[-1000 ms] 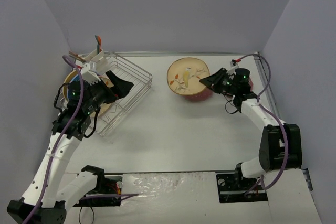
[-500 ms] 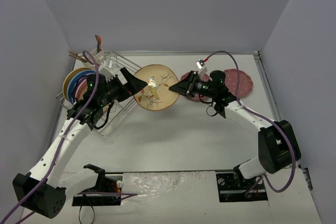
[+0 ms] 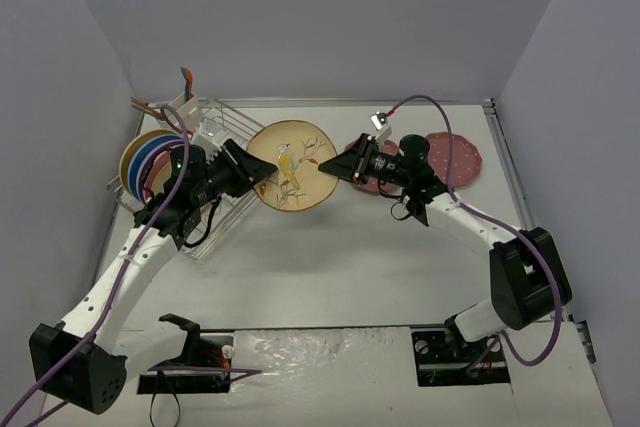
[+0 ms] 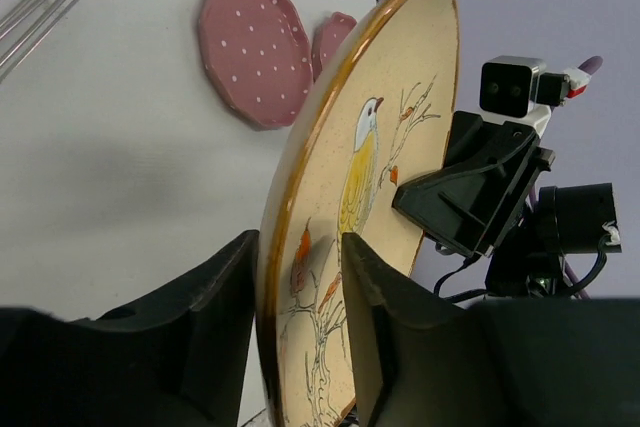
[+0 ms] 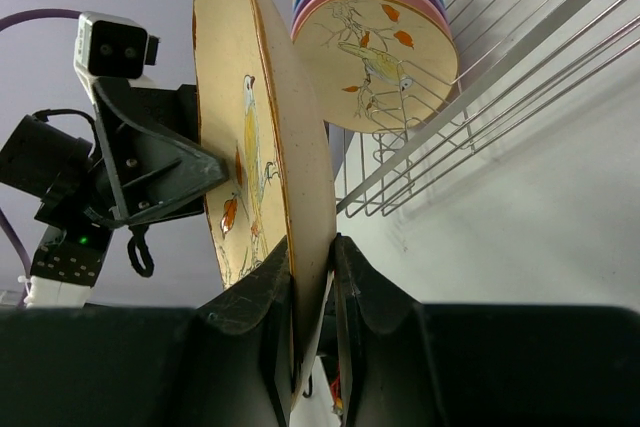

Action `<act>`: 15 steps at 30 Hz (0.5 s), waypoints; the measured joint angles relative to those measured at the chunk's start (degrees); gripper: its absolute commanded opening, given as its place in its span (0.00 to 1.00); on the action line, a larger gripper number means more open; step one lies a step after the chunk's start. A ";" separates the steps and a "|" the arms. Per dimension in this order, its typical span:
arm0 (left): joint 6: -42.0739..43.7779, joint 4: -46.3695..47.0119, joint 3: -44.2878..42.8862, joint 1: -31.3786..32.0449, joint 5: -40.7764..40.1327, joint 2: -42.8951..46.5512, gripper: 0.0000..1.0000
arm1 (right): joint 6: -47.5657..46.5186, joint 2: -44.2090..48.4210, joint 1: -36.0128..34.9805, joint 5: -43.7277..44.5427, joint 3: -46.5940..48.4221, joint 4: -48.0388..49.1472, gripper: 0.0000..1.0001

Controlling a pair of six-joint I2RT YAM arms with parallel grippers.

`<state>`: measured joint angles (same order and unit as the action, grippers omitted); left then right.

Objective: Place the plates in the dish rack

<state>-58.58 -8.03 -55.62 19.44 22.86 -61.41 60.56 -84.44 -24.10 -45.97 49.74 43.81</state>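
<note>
Dish rack (image 3: 222, 125), far left, already holds a row of upright plates (image 3: 140, 162), yellow through floral cream. Left gripper (image 3: 262, 175) straddles one rim of the bird-printed plate (image 3: 292, 179), which is roughly flat, face up, in mid-air; whether it is clamped cannot be told. Right gripper (image 3: 335, 169) is clenched on the opposite rim. Two dotted pink plates (image 3: 455, 155) lie on the table (image 3: 350, 267), apparently still to be loaded.

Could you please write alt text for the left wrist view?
A cream bird-printed plate is roughly flat, face up, its near rim between the fingers of the left gripper and its far rim held by the right gripper. Behind, two dotted pink plates lie on the table.
</note>
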 measured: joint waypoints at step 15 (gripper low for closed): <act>0.48 1.30 3.02 0.06 -1.33 3.39 0.00 | -2.43 -0.44 0.00 -0.56 -0.04 1.33 0.70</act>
<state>-58.10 -6.73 -52.60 19.50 21.53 -58.01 58.14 -84.88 -24.10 -46.53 49.70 45.14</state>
